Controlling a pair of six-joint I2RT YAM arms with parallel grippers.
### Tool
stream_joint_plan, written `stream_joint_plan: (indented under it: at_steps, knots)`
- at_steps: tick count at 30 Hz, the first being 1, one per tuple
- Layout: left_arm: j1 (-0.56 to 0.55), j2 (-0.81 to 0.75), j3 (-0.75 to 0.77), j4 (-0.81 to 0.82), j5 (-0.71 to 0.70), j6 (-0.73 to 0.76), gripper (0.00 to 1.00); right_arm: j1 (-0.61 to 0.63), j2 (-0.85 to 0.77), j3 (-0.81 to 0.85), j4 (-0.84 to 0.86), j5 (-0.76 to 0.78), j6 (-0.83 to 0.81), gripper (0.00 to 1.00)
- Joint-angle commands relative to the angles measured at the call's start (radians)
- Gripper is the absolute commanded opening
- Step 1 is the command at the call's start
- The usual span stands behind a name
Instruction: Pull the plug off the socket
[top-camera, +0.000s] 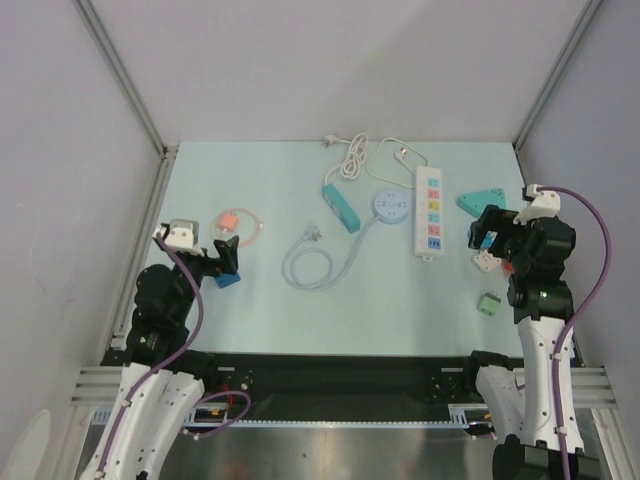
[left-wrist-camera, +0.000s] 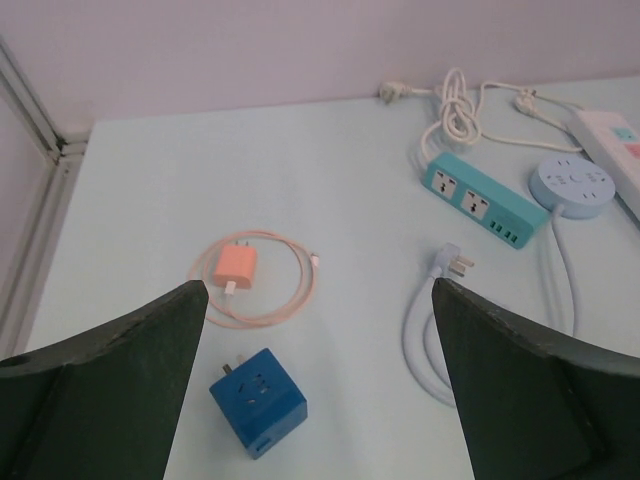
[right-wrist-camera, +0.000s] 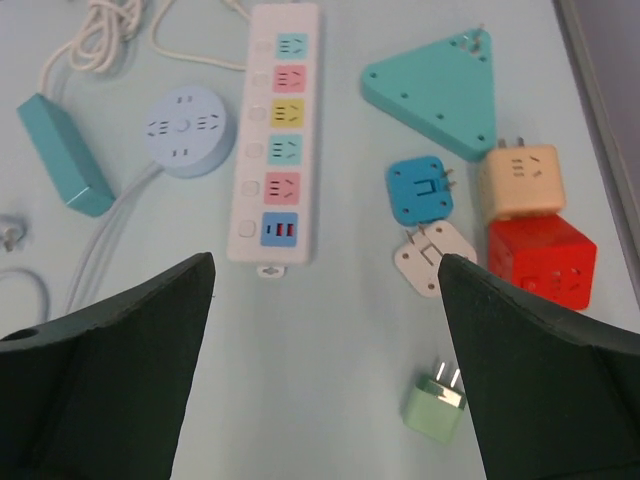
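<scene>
resting with its prongs sideways, the square blue plug lies beside the beige socket cube

The left arm rises at the lower left of the top view with its wrist bent toward the centre, and the left fingers are spread wide around nothing. The right arm stands at the lower right, and the right fingers are spread just as wide, gripping nothing.

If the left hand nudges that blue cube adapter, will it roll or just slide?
The blue cube adapter sits on a flat face, so it will likely slide rather than roll. Its smooth plastic sides may slip in a light grip. No cord is attached, so probably nothing drags behind, and it looks light for its size.
</scene>
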Motion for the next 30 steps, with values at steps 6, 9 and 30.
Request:
stream_joint_plan:
  at_steps: [6,9,30]
  knots:
    - [-0.008,-0.095,-0.048,0.048,-0.105,0.068,1.00,-0.012,-0.088,-0.057,0.088,0.259,0.153,1.00]
    - [-0.008,-0.083,-0.039,0.036,-0.102,0.067,0.99,-0.021,-0.079,-0.058,0.092,0.275,0.152,1.00]
    - [-0.008,-0.076,-0.028,0.024,-0.119,0.059,1.00,-0.031,-0.068,-0.077,0.102,0.300,0.098,1.00]
